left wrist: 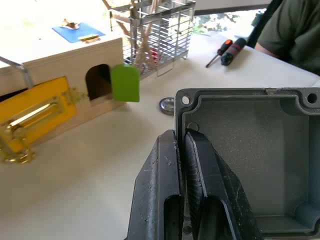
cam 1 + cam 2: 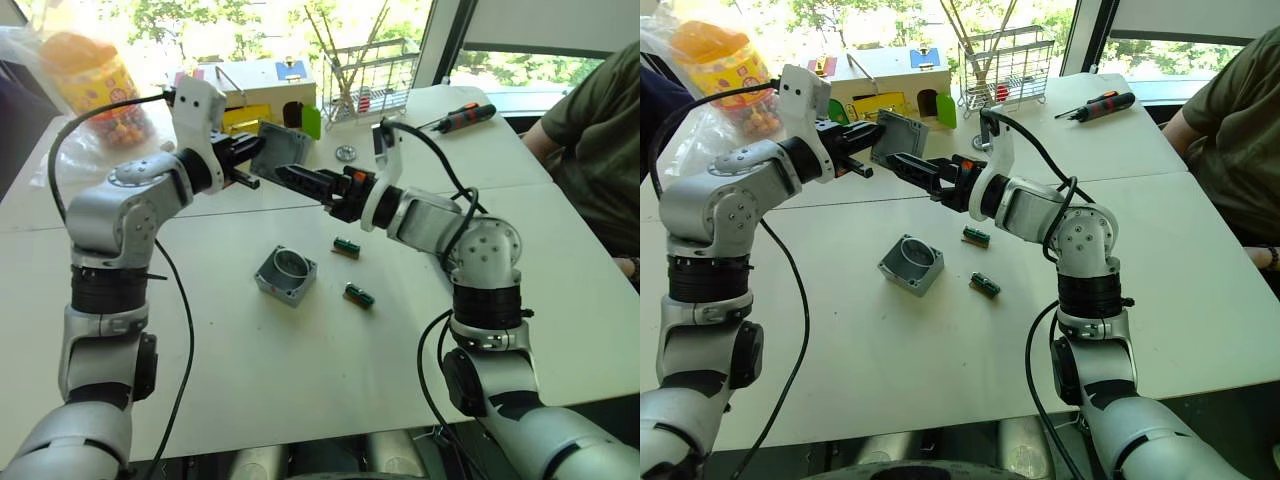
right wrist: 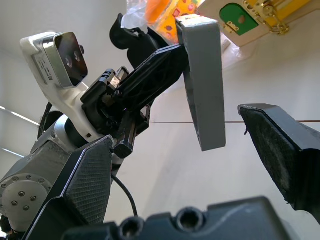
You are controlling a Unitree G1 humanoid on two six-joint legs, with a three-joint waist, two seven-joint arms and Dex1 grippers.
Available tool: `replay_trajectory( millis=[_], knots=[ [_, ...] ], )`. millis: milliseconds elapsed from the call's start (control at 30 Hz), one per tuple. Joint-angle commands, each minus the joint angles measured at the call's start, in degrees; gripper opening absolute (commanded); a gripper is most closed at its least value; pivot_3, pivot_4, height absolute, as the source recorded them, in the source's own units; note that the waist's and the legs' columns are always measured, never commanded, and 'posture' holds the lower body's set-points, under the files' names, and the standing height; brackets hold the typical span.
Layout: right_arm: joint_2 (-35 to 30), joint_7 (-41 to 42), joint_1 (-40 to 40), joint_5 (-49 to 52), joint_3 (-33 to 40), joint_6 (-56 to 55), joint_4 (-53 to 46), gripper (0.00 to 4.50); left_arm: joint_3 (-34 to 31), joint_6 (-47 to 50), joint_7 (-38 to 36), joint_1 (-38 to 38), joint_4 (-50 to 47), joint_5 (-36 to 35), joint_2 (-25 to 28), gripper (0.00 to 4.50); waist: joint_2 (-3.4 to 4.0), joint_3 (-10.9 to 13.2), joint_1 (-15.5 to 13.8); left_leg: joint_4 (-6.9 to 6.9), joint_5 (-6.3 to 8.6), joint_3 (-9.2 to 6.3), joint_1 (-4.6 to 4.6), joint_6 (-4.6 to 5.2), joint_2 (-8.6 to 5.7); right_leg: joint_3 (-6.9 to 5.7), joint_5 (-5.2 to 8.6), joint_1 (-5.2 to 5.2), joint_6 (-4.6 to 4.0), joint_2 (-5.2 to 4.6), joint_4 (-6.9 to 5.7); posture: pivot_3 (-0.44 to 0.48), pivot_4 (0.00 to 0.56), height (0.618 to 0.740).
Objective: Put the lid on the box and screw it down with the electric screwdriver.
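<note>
Both our grippers meet aloft: left gripper (image 2: 250, 158) pinches the lid (image 2: 281, 152), right gripper (image 2: 290, 176) gapes just beside it.

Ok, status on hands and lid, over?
Left hand shut on lid, held above table. Right hand open, lid edge just beyond its fingertips. Box below, open, unobstructed.

White table (image 2: 300, 370) carries the grey box (image 2: 286, 275), open side up, two small green-ended cylinders (image 2: 346, 247) (image 2: 359, 295) just beside it — farther back a metal disc (image 2: 346, 153), wooden latch box (image 2: 262, 92), wire rack (image 2: 370, 80), black-and-orange screwdriver (image 2: 466, 117).
</note>
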State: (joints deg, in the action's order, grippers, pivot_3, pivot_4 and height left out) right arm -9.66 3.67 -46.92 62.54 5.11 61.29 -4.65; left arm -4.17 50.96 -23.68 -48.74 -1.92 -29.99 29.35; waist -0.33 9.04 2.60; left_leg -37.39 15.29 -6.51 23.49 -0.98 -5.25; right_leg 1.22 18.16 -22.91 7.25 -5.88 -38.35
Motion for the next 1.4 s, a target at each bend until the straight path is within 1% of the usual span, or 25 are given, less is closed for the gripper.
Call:
replay_trajectory(
  millis=[33, 300, 500, 933, 967, 1000, 1033, 1067, 1167, 1300, 1400],
  knots=[
    [0.19, 0.82, -0.58, -0.04, 1.49, -0.47, -1.44, 4.5, -0.87, -1.13, -0.5, -1.37, -2.39, 0.14, -0.56, 0.03, 0.0, 0.0, 0.19, 0.02, 0.0, 0.01, 0.0, 0.0, 0.0, 0.01, 0.0, -0.04, 0.0, 0.0, -0.04, 0.0, 0.15, 0.74],
    [0.54, 0.89, 0.18, 0.02, 3.57, -1.29, -2.34, 4.5, -1.61, -1.28, -1.8, -1.4, -1.65, -0.19, -1.51, 0.03, 0.0, 0.0, 0.61, 0.15, -0.02, 0.06, 0.0, -0.02, 0.0, 0.04, 0.0, -0.18, 0.0, 0.01, -0.13, 0.0, 0.15, 0.74],
    [0.44, 1.7, 0.56, -0.79, 3.63, -1.93, -2.19, 4.5, -2.97, -0.28, -2.04, -1.78, -1.71, -1.82, -2.75, 0.03, 0.0, 0.0, 0.66, 0.15, -0.02, 0.07, 0.0, -0.03, 0.0, 0.03, 0.0, -0.18, 0.0, 0.03, -0.13, 0.0, 0.15, 0.74],
    [1.25, 3.13, 1.4, -1.01, 4.84, -4.14, -2.6, 4.5, -2.75, 0.11, -2.63, -1.38, -1.52, -1.07, -1.91, 0.03, 0.0, 0.0, 0.83, 0.15, -0.02, 0.08, 0.0, -0.03, 0.0, 0.04, 0.0, -0.19, 0.0, 0.03, -0.14, 0.0, 0.15, 0.74],
    [1.29, 3.16, 1.46, -1.03, 4.83, -4.14, -2.66, 3.99, -2.71, 0.12, -2.58, -1.38, -1.53, -1.06, -1.99, 0.0, 0.0, 0.0, 0.84, 0.15, -0.02, 0.08, 0.0, -0.03, 0.0, 0.04, 0.0, -0.19, 0.0, 0.04, -0.14, 0.0, 0.15, 0.74],
    [1.29, 3.21, 1.54, -1.09, 4.79, -4.15, -2.75, 3.77, -2.66, 0.12, -2.54, -1.38, -1.51, -1.01, -2.05, 0.0, 0.0, 0.0, 0.84, 0.15, -0.02, 0.08, 0.0, -0.03, 0.0, 0.04, 0.0, -0.19, 0.0, 0.04, -0.14, 0.0, 0.15, 0.74],
    [1.3, 3.29, 1.64, -1.15, 4.69, -4.17, -2.86, 3.37, -2.63, 0.15, -2.54, -1.42, -1.47, -0.99, -2.12, 0.0, 0.0, 0.0, 0.85, 0.16, -0.02, 0.08, 0.0, -0.03, 0.0, 0.04, 0.0, -0.19, 0.0, 0.04, -0.14, 0.0, 0.15, 0.74],
    [1.31, 3.34, 1.71, -1.23, 4.59, -4.19, -2.94, 3.14, -2.64, 0.23, -2.53, -1.47, -1.46, -1.04, -2.22, 0.0, 0.0, 0.0, 0.85, 0.16, -0.02, 0.08, 0.0, -0.03, 0.0, 0.04, 0.0, -0.19, 0.0, 0.04, -0.14, 0.0, 0.15, 0.74],
    [1.47, 3.39, 1.83, -1.51, 4.32, -4.31, -3.05, 2.04, -2.58, 0.44, -2.47, -1.67, -1.59, -1.12, -2.46, 0.0, 0.0, 0.0, 0.85, 0.15, -0.02, 0.08, 0.0, -0.03, 0.0, 0.04, 0.0, -0.19, 0.0, 0.04, -0.14, 0.0, 0.15, 0.74],
    [1.71, 3.55, 1.87, -2.68, 3.8, -4.55, -2.93, 0.17, -2.62, 0.63, -2.55, -1.74, -1.74, -1.28, -2.58, 0.0, 0.01, 0.0, 0.82, 0.15, -0.02, 0.07, 0.0, -0.03, 0.0, 0.03, 0.0, -0.19, 0.0, 0.04, -0.15, 0.0, 0.15, 0.74],
    [2.11, 3.53, 1.86, -3.55, 3.69, -4.68, -2.75, 0.12, -2.71, 1.05, -2.58, -1.74, -2.12, -1.57, -2.65, 0.0, 0.0, 0.0, 1.01, 0.16, -0.02, 0.11, 0.0, -0.03, 0.0, 0.06, 0.0, -0.21, 0.0, 0.04, -0.16, 0.0, 0.15, 0.74]
  ],
)
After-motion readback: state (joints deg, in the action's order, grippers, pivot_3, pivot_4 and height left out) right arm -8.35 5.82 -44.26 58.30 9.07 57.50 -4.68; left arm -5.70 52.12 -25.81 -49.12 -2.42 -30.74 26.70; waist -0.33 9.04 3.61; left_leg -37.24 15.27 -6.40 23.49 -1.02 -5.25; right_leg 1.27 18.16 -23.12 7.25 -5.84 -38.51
